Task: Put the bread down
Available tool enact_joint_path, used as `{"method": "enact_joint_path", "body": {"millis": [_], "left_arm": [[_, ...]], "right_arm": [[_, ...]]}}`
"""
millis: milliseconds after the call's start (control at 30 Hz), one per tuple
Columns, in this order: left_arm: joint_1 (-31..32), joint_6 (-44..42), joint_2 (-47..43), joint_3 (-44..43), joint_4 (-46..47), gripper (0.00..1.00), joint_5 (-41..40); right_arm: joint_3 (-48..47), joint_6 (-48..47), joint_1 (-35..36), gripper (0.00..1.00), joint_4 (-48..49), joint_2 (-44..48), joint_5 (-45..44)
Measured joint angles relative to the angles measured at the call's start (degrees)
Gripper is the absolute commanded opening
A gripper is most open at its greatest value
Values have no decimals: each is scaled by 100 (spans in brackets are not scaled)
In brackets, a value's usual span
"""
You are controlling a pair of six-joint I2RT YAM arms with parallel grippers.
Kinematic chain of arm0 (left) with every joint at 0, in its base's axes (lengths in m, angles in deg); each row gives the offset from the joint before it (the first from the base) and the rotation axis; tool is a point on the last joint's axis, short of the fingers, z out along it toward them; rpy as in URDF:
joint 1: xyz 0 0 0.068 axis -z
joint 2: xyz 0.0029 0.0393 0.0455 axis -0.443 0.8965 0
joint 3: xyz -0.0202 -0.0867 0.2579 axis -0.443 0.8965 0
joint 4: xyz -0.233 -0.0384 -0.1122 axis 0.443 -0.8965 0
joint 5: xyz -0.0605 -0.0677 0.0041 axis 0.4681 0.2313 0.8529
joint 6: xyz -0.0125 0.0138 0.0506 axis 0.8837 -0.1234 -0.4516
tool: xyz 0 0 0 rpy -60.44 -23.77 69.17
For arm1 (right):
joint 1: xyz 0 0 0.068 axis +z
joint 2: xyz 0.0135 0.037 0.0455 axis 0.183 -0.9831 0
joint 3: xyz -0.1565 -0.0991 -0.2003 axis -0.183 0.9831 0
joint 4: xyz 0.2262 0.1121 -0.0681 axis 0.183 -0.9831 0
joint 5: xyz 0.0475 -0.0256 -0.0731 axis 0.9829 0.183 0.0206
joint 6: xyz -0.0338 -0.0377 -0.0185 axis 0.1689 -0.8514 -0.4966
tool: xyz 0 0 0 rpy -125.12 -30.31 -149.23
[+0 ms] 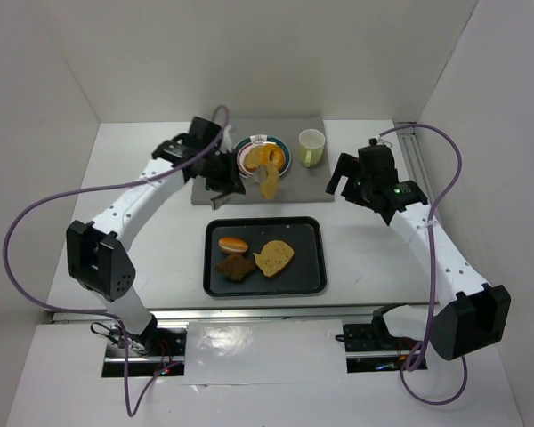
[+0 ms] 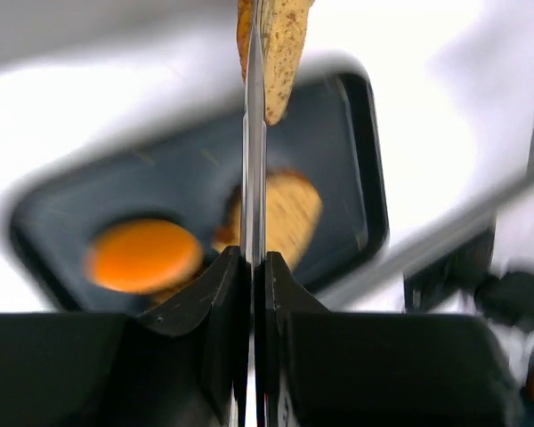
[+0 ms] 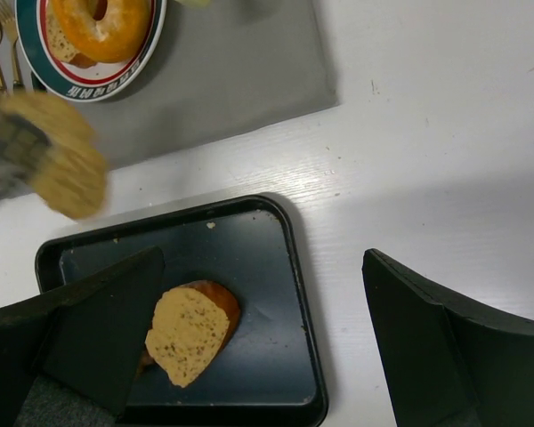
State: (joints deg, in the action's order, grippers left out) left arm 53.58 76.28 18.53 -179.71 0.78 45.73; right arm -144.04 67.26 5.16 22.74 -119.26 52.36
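The left gripper (image 1: 233, 178), just left of centre in the overhead view, is clamped tight on a thin metal utensil (image 2: 253, 160), its fingers (image 2: 205, 294) pressed flat against the blade. At the utensil's far tip hangs a speckled tan slice of bread (image 1: 270, 182), held in the air over the near edge of a grey rectangular mat (image 1: 311, 182), above and apart from the black rectangular tray (image 1: 311, 258) at lower centre. On the tray lie a round orange-topped bun (image 1: 233, 244), a dark brown piece (image 1: 234, 266) and a second speckled slice (image 1: 273, 257). At upper centre, a teal-rimmed plate (image 1: 285, 165) carries a golden ring-shaped bread (image 1: 269, 157), beside a pale green cup (image 1: 311, 147). The right gripper (image 1: 343, 173), at the mat's right end, stands spread wide and empty.
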Motion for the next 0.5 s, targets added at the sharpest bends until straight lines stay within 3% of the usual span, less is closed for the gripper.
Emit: {"method": "enact_joint_path", "body": {"millis": [200, 500], "left_arm": [[-1360, -42, 365, -852, 109, 0, -61], [-1777, 0, 2205, -2201, 267, 4, 273]], "right_arm": [[0, -2, 0, 100, 63, -111, 109], [0, 0, 0, 100, 70, -297, 173]]}}
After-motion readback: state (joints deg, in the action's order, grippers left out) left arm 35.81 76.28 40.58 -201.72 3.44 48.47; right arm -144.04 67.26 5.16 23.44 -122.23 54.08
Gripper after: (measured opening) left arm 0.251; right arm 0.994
